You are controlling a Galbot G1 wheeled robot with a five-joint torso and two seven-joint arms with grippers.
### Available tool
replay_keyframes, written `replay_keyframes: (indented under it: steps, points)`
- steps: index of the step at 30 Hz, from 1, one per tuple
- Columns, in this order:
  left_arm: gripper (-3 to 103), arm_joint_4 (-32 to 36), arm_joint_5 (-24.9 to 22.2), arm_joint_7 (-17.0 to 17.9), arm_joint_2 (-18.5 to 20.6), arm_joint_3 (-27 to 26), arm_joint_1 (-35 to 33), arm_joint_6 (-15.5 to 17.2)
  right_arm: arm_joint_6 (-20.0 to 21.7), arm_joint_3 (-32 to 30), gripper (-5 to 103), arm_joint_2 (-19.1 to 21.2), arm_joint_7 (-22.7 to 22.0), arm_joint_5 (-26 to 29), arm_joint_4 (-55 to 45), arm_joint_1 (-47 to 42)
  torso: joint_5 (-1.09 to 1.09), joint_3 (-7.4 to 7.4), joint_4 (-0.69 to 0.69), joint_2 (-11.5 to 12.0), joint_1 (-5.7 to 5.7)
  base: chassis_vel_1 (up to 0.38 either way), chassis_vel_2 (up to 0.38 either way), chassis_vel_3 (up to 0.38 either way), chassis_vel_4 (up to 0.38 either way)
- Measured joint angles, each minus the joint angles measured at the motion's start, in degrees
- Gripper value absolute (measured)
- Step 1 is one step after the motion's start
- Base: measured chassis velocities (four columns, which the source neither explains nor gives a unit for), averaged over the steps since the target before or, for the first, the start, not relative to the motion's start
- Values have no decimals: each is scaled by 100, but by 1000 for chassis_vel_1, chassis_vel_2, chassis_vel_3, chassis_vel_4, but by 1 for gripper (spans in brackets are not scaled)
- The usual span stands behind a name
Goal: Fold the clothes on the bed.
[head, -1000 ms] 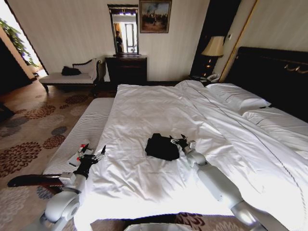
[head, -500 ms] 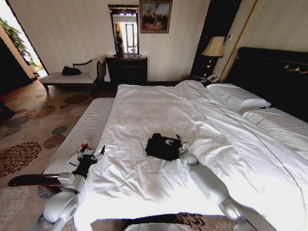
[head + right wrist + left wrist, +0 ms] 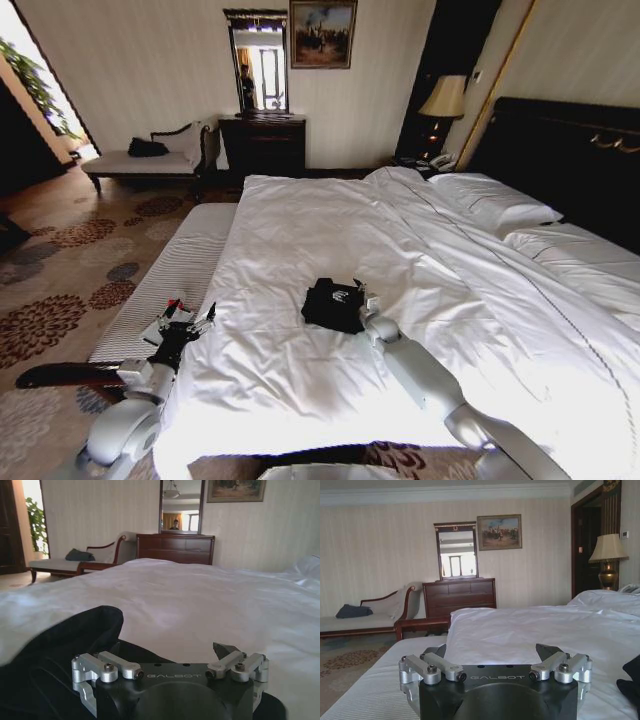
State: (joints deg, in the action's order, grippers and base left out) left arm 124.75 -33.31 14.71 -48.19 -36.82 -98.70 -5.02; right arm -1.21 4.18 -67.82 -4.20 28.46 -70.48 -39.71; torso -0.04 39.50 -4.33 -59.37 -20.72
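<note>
Right hand point(image 3: 352, 297), marked GALBOT, spread wide on the black T-shirt point(image 3: 330, 305); left hand point(image 3: 188, 322) released.

Black short-sleeved T-shirt of soft fabric point(image 3: 332, 304), gathered into a compact, roughly rectangular bundle. It lies on the near half of a very large bed with white sheets and duvet point(image 3: 300, 240), slightly left of the bed's centre line and well apart from the white pillows at the dark headboard. In the right wrist view, a raised fold of the black fabric point(image 3: 75, 635) stands up from the white duvet point(image 3: 210, 600), its edge curled over.
</note>
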Motion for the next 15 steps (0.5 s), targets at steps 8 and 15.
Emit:
replay_keyframes:
  steps: [8, 15]
  points:
    - [100, 57, 42, -3, -27, 60, -36, -4, 141, 344, 100, -60, -91, 33, -434, -39, -1, 0, -3, 0, 0, 0, 0, 0, 0]
    - [100, 94, 44, -10, -28, 34, -47, -9, 176, 778, 100, -350, -110, -182, -318, -59, 0, 0, 0, 0, 0, 0, 0, 0, 0]
